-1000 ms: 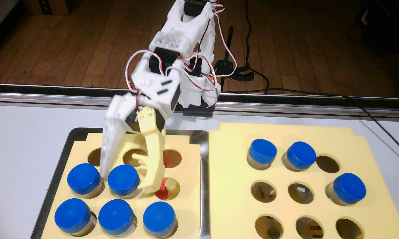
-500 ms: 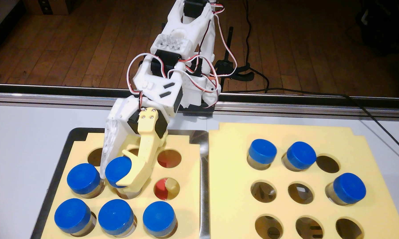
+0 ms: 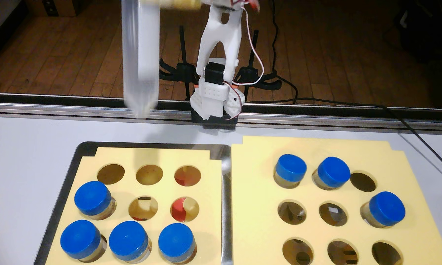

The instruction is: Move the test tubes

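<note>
Now my claw (image 3: 140, 102) hangs high, a blur, but it holds a tube. Four tubes (image 3: 92, 197) sit left, three tubes (image 3: 290, 167) right. I should travel gently toward the right foam (image 3: 255, 188).

A pale grey-white tabletop (image 3: 23, 158) fills the near part of the fixed view. At seven o'clock a dark-rimmed metal tray (image 3: 226, 203) lies on it, with a yellow foam block (image 3: 161, 158) inside. At four o'clock, just beside the tray, sits a second yellow foam slab (image 3: 260, 178), apparently directly on the table.
</note>
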You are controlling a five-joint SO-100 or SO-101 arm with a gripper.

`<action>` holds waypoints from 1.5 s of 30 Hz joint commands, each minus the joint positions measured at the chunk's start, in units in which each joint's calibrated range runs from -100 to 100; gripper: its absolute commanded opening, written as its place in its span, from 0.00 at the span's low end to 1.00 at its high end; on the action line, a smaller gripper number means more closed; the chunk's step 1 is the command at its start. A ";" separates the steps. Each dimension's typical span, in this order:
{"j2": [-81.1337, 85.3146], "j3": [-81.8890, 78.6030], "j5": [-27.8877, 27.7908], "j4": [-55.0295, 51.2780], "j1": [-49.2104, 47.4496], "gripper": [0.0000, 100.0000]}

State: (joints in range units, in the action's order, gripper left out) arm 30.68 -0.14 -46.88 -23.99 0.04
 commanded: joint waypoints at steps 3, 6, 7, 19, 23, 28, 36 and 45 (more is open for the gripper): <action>-0.59 2.55 0.28 1.27 -10.83 0.09; -7.88 3.64 0.34 3.97 -18.31 0.09; -9.44 3.91 0.34 5.80 -19.79 0.09; -24.82 -0.18 -0.13 12.27 -31.72 0.08; -23.60 -1.36 -0.19 7.64 -31.94 0.08; -20.56 -1.63 -0.19 -1.92 -32.17 0.09; -22.64 -1.36 0.75 -1.92 -34.69 0.09; -23.08 -2.08 0.96 -1.92 -34.69 0.09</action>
State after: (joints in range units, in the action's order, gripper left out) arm 7.54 -2.20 -45.71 -25.53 -34.30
